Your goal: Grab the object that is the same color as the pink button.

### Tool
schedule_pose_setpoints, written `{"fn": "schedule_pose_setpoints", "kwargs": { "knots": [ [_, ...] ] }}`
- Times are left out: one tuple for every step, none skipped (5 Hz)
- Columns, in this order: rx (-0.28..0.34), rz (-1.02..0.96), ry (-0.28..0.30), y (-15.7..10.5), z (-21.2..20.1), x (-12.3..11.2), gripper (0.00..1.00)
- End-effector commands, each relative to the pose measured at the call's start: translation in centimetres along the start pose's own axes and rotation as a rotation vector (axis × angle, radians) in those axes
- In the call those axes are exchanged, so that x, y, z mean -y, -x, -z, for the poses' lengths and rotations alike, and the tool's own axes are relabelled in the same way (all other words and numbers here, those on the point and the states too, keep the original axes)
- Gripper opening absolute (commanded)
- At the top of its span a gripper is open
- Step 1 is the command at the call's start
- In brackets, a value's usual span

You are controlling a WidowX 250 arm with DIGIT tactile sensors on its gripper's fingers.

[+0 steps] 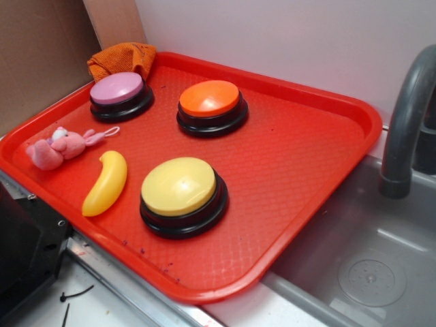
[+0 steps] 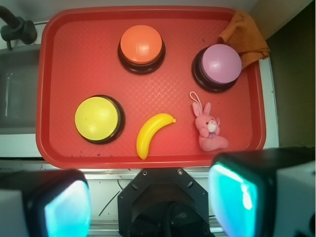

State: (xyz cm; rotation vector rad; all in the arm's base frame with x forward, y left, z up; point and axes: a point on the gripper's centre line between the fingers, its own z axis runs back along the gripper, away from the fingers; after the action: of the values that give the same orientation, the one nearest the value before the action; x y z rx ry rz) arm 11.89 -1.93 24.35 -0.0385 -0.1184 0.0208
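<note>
A small fuzzy pink plush animal (image 1: 56, 148) (image 2: 209, 129) with a white face and a thin loop string lies on the red tray (image 1: 293, 163) (image 2: 89, 64) near its left edge. The pink button (image 1: 120, 95) (image 2: 219, 65), mauve dome on a black base, stands at the tray's back left, close behind the plush. My gripper (image 2: 150, 205) hovers high above the table edge in front of the tray, open, with nothing between its teal-padded fingers (image 2: 232, 195). In the exterior view the gripper is out of sight.
An orange button (image 1: 211, 105) (image 2: 141, 47), a yellow button (image 1: 182, 194) (image 2: 98, 119) and a yellow plastic banana (image 1: 107, 182) (image 2: 151, 132) share the tray. An orange cloth (image 1: 122, 58) (image 2: 244, 37) lies at its back corner. A grey sink (image 1: 368, 266) and faucet (image 1: 405, 122) stand to the right.
</note>
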Motion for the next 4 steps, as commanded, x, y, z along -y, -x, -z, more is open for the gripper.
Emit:
{"fn": "schedule_pose_setpoints", "kwargs": {
  "knots": [
    [0.0, 0.0, 0.0, 0.0, 0.0, 0.0, 1.0],
    [0.027, 0.019, 0.026, 1.0, 1.4, -2.1, 1.0],
    [0.037, 0.032, 0.023, 1.9, 3.5, -4.6, 1.0],
    [0.032, 0.022, -0.004, 2.3, 5.9, -7.0, 1.0]
  ]
}}
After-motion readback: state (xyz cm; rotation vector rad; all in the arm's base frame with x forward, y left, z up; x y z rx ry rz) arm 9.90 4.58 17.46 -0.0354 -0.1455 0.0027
